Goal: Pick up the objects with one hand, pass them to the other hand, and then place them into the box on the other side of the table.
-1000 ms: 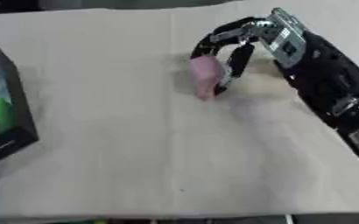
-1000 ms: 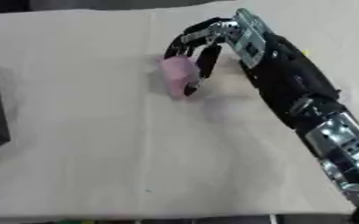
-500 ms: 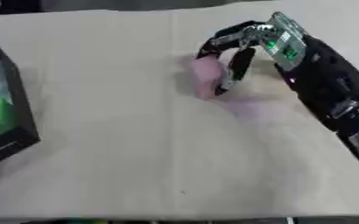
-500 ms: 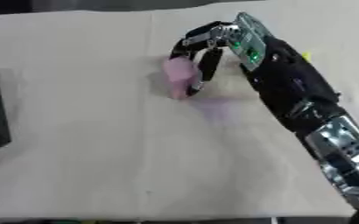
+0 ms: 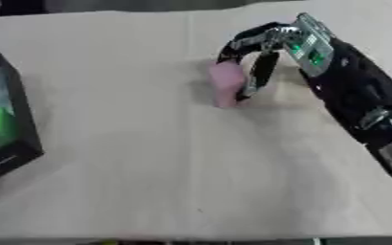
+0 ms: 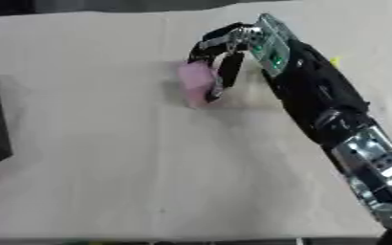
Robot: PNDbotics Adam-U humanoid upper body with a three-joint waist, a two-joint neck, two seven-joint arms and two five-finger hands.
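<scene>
The pink block [image 5: 227, 85] stood on the table [image 5: 174, 167], up in the far half and a little right of centre, and the right hand [image 5: 270, 45] was right on it! Its fingers [image 5: 259, 72] were curled down over the block's right side, tips touching the pink face, with the upper fingers arched over the top edge. Whether the block had left the cloth could not be told; a soft shadow lay just beneath and to the right of it. The black forearm [image 6: 316, 95] ran back from the hand toward the lower right corner, a green-lit panel on the back of the hand, silver joints showing near the edge in the right eye view. Over at the table's left edge, well apart from the block, sat the box [image 5: 5, 124], black-walled, with green inside, tilted slightly in the frame. A pale cloth covered the whole table, a faint crease running down the middle.
</scene>
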